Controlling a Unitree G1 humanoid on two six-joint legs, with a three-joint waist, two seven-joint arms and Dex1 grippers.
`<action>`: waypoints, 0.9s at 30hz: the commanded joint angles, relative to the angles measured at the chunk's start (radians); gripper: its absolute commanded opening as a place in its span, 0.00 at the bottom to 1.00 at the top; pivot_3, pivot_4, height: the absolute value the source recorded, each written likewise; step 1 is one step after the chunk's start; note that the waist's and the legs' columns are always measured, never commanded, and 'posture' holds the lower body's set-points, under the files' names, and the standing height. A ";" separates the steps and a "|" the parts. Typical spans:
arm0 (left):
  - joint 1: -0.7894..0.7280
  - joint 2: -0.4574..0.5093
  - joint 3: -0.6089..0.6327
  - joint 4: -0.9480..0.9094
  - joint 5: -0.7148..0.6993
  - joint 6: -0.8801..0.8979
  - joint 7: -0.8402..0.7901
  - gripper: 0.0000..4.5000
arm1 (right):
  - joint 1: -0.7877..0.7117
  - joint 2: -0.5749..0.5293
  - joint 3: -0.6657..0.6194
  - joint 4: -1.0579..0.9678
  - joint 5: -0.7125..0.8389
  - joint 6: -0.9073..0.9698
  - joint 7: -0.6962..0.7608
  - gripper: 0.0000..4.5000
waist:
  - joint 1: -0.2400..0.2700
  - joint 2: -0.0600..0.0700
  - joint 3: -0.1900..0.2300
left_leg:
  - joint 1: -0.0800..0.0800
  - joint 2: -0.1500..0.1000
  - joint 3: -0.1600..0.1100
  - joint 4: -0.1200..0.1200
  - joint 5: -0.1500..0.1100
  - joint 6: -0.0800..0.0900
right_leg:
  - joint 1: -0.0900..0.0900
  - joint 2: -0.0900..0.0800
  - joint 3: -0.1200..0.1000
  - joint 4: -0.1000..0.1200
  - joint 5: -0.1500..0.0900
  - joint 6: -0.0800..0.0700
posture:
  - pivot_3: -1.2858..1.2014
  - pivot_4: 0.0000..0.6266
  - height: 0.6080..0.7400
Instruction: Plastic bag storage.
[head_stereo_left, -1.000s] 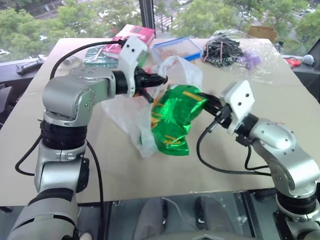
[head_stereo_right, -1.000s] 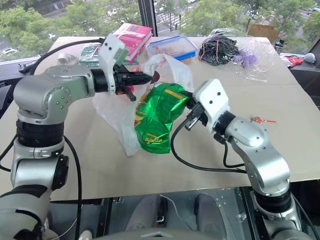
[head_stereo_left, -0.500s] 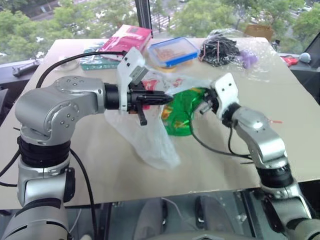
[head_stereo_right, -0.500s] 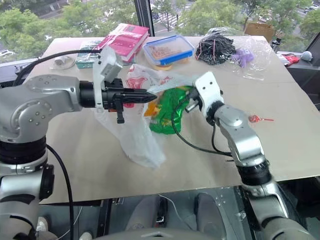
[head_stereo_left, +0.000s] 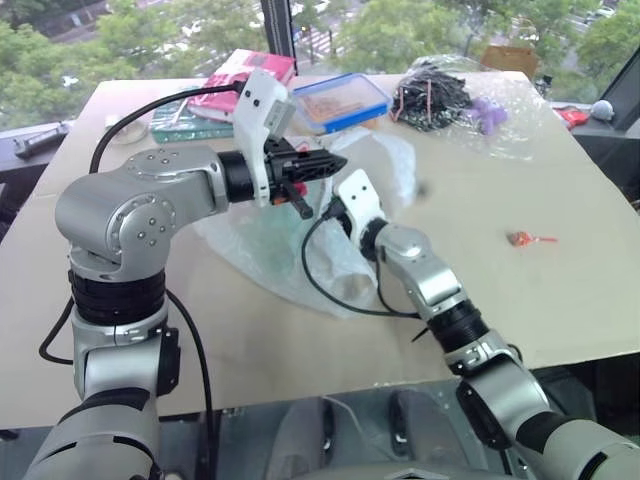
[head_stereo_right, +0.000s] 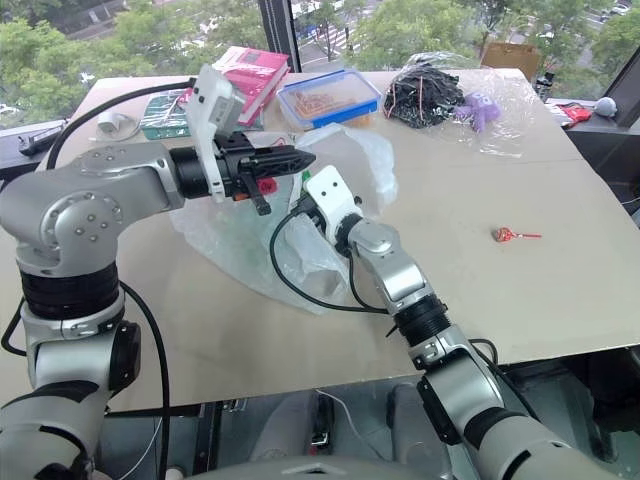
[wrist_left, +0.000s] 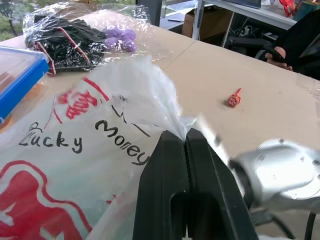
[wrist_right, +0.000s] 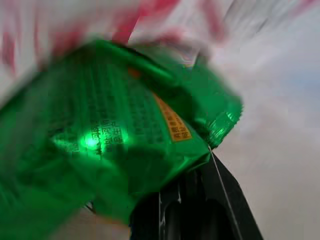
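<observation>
Translucent white film with red printed shapes and black lettering makes up the plastic bag (head_stereo_left: 290, 250), which lies spread and crumpled on the central part of the table (head_stereo_left: 560, 300), well larger than either gripper. One upper fold of the film is lifted clear of the surface.

Left gripper (wrist_left: 186, 137): fingers pressed together, pinching that lifted fold at the bag's upper edge, as the left wrist view shows. The gripper points toward the robot's right, above the bag.

Right gripper (wrist_right: 195, 185): fingers closed on one edge of a shiny green snack packet (wrist_right: 110, 140). In the head views the right forearm reaches from the near right into the bag's opening, just below the left gripper; the film covers the fingertips there, and a faint green tint shows through the bag wall.

Edges and free room:
- Far edge of the table: a pink box (head_stereo_right: 250, 70), a blue-rimmed container (head_stereo_right: 328, 97) and a clear plastic sheet with black cables (head_stereo_right: 440, 95) stand close together, just beyond the bag.
- Right half of the table: bare board except for a small red item (head_stereo_right: 503, 235), well apart from the bag.
- Near edge: bare board between the bag and the table's front edge.
- Left wrist view: a person's hand (wrist_left: 280, 55) shows beyond the far side of the table.
</observation>
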 joint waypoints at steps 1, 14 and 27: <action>0.013 0.021 0.033 -0.047 -0.012 -0.004 0.010 0.00 | -0.044 -0.002 -0.014 0.026 -0.022 -0.038 0.001 0.01 | 0.000 0.000 0.000 | 0.000 0.000 0.000 0.000 0.000 -0.001 | 0.000 0.000 0.000 0.000 0.000 0.000 | 0.52 0.24 1.00; 0.112 0.077 -0.007 -0.006 0.055 -0.122 -0.032 0.00 | 0.119 -0.300 0.007 -0.318 -0.096 0.014 0.216 0.81 | 0.009 0.000 0.000 | -0.001 -0.001 0.000 0.000 0.000 -0.001 | 0.000 -0.002 -0.001 0.000 0.000 0.000 | 0.52 0.24 1.00; 0.063 0.018 -0.048 0.059 0.077 -0.166 -0.045 0.00 | 0.393 -0.842 -0.495 -0.814 0.199 0.483 0.422 0.81 | 0.053 0.002 0.001 | -0.001 -0.001 0.000 0.000 -0.003 0.006 | 0.002 -0.002 -0.002 -0.003 0.000 0.000 | 0.52 0.24 1.00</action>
